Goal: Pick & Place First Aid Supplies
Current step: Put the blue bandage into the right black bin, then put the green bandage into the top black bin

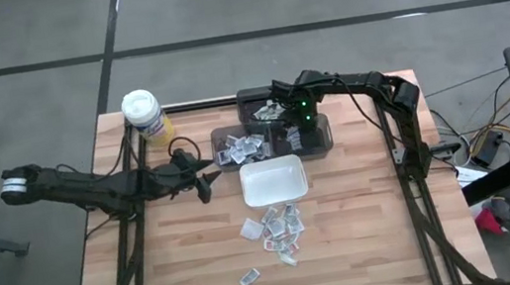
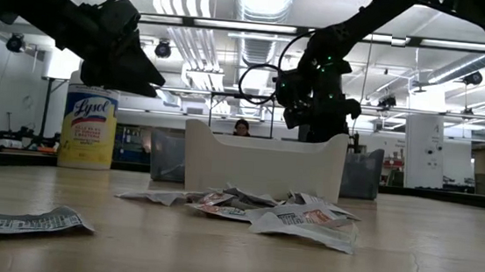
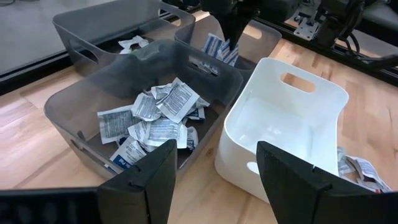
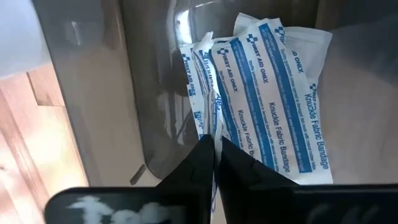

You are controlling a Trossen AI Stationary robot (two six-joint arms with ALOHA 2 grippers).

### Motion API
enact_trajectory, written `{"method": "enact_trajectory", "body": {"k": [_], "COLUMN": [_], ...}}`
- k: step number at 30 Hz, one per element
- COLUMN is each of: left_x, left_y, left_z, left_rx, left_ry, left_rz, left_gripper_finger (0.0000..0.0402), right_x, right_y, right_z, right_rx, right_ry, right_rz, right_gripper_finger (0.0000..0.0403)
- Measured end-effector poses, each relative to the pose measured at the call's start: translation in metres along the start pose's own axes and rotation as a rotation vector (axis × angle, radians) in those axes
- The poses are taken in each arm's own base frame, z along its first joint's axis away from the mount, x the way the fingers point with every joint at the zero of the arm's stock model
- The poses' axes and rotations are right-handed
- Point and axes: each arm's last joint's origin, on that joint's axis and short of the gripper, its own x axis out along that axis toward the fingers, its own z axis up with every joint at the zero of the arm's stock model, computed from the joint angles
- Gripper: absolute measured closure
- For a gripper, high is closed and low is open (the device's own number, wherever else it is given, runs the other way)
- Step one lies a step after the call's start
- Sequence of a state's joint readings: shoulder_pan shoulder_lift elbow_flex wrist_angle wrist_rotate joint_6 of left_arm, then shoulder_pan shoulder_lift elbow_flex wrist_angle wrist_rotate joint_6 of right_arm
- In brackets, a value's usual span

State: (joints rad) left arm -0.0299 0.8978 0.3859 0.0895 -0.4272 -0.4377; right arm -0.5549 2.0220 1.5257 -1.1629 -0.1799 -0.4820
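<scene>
Small white packets with bluish or reddish print lie in a loose pile (image 1: 278,227) on the table near the white dish (image 1: 294,189), and one lies alone (image 1: 249,277). More fill a grey bin (image 3: 68,109). My right gripper (image 4: 216,146) is over the neighbouring grey bin (image 1: 322,133), shut on a blue-printed bandage packet (image 3: 221,48). My left gripper (image 3: 214,152) hovers open, left of the dish, facing the bins. It touches nothing. My right gripper pinches the blue-printed packet between its two fingers at one end (image 4: 213,127), coming from above. The packet hangs below the fingers, lifted clear inside the grey bin's opening. Whether it holds one packet or two, I cannot tell.
A yellow canister with a white lid (image 1: 145,115) stands at the table's far left. A third, darker bin (image 1: 258,108) sits behind the two grey ones. Bare wood lies to the left and right of the packet pile.
</scene>
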Motion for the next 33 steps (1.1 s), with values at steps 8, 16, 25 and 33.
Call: {"method": "enact_trajectory", "body": {"k": [8, 16, 25, 33], "left_x": [0.000, 0.000, 0.000, 0.000], "left_y": [0.000, 0.000, -0.001, -0.001], "left_z": [0.000, 0.000, 0.000, -0.001], "left_rx": [0.000, 0.000, 0.021, 0.024], "left_ry": [-0.001, 0.004, 0.010, 0.017], "left_rz": [0.002, -0.007, -0.021, -0.024], "left_gripper_finger": [0.0186, 0.0186, 0.0186, 0.0186], "right_x": [0.000, -0.020, -0.068, -0.106], "right_y": [0.000, 0.004, 0.018, 0.053], "right_z": [0.000, 0.001, -0.007, -0.019], "right_rx": [0.003, 0.013, 0.174, 0.231], "right_ry": [0.001, 0.009, 0.059, -0.028], "right_rz": [0.001, -0.003, 0.001, -0.023], "right_gripper_finger": [0.0330, 0.0278, 0.0263, 0.0285]}}
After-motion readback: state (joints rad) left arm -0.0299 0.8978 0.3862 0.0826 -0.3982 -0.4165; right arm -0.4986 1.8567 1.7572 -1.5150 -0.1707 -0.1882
